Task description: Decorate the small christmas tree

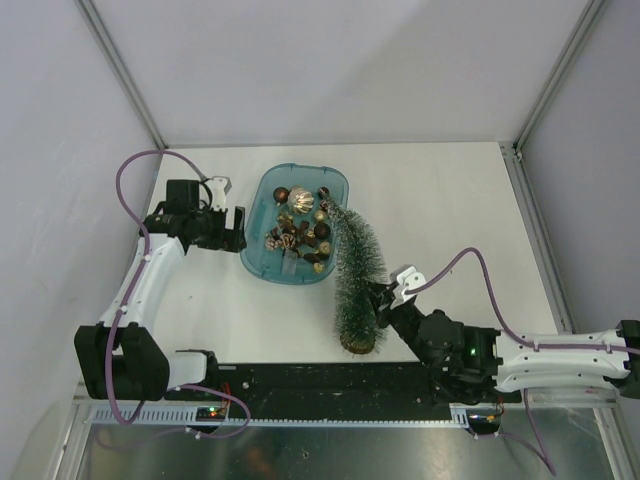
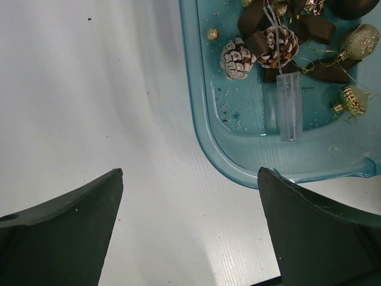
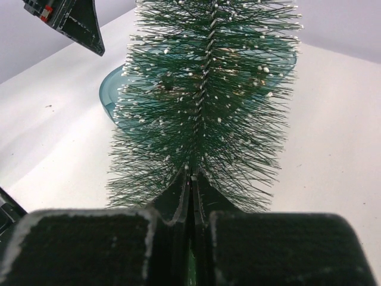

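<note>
In the top external view, the small christmas tree (image 1: 358, 272) is seen near the front of the white table (image 1: 450, 220), its round base down and its tip drawn across the right rim of the teal tray (image 1: 256, 200). Whether it stands straight or leans cannot be told. The right gripper (image 1: 384, 300) is clenched on the tree's lower part. The left gripper (image 1: 236, 228) is held just beside the tray's left edge, its jaws spread and nothing between them. Small gold and brown ornaments (image 1: 300, 228) are heaped in the tray.

In the left wrist view, the left gripper (image 2: 190, 238) is shown released, both fingers (image 2: 71, 232) wide apart over bare table. The tray's corner (image 2: 202, 125) is seen beyond, with two frosted pinecones (image 2: 238, 58), a clear plastic piece (image 2: 290, 107) and glittery gold baubles (image 2: 360, 42).

In the right wrist view, the right gripper (image 3: 190, 199) is pressed shut on the tree's (image 3: 205, 101) twisted wire stem, among the lowest bristles. The tray (image 3: 110, 95) is glimpsed behind the bristles.
</note>
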You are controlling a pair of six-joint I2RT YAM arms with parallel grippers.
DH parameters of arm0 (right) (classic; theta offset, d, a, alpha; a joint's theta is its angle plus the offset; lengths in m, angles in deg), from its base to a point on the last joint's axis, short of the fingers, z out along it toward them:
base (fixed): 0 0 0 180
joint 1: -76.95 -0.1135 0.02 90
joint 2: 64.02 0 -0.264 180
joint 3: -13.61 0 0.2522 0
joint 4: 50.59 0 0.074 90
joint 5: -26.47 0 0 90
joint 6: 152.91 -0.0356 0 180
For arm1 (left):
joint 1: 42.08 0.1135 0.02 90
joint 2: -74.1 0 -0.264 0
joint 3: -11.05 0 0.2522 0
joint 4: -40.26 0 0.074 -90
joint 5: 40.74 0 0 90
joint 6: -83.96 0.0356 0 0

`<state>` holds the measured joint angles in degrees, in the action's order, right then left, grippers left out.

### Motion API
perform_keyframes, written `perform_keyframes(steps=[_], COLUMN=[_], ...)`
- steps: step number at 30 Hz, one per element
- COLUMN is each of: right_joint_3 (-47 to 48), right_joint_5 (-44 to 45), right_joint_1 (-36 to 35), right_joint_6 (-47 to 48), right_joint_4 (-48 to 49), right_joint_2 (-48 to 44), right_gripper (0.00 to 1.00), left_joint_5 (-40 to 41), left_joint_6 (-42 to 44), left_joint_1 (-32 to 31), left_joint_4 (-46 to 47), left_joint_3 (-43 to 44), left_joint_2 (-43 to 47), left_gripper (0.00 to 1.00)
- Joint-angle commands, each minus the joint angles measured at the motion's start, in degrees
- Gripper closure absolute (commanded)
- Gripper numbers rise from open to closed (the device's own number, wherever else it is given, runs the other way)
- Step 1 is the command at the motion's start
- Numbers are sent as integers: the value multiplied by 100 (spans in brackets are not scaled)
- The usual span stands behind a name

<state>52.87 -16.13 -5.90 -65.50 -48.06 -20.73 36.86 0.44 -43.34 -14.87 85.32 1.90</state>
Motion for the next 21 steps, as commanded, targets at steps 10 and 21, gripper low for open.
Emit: perform_keyframes(steps=[10,21], right_joint_3=[-335,-1163], right_joint_5=[1448,2179], right_joint_1=[-478,-952], right_joint_6=[2175,2280], right_joint_4=[2196,3880], right_joint_2=[-174,18], right_gripper=[100,100], left_joint_5=[-582,-233], left_joint_6=[54,269], left_joint_1=[-55,-2304], left_joint_4=[-125,-260], left_joint_3=[62,414], left_joint_2=[349,465], left_gripper=[0,0])
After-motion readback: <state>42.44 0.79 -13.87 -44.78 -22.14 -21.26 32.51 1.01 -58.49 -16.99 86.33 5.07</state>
